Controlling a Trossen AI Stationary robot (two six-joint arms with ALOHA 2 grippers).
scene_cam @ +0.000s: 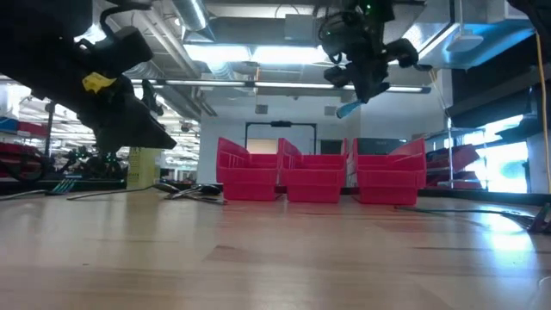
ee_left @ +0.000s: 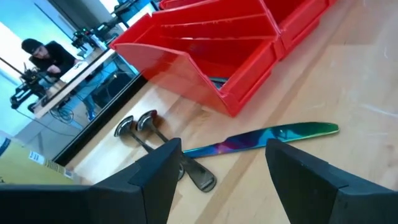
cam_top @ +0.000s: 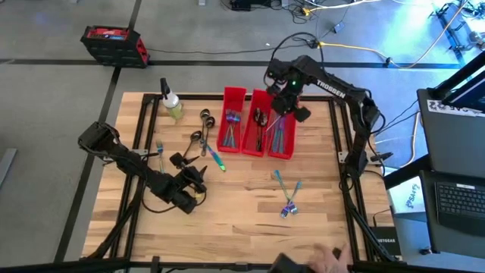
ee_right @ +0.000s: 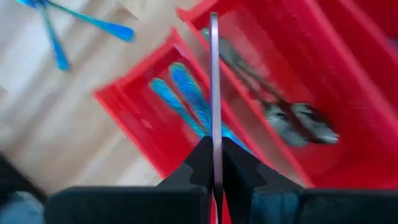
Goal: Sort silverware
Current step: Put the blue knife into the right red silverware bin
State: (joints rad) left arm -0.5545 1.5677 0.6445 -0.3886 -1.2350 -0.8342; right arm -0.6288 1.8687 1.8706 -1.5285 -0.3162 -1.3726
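Three red bins point(cam_top: 260, 121) stand side by side at the table's far middle; they hold blue pieces point(ee_right: 186, 102) and dark spoons point(ee_right: 292, 115). My right gripper point(ee_right: 214, 149) hangs above the bins point(cam_top: 292, 106), shut on a thin piece of silverware point(ee_right: 214, 81) seen edge-on. My left gripper point(cam_top: 198, 178) stands open low over the near left of the table. An iridescent knife point(ee_left: 267, 138) lies flat on the wood just beyond its fingers, untouched. Dark spoons point(ee_left: 140, 124) lie beside the knife. My right gripper pinches one end of the thin piece point(ee_right: 214, 163) between its two fingers, coming steeply from above. The piece runs on past the fingertips along their line. It is lifted clear, and its teal free end point(scene_cam: 349, 109) slants down above the bins.
A spray bottle point(cam_top: 172, 105) stands at the far left. Loose pieces lie on the wood: a fork point(cam_top: 160, 148), spoons point(cam_top: 206, 117), and blue ones at the near right point(cam_top: 288, 199). A person's hand point(cam_top: 330, 259) shows at the near edge.
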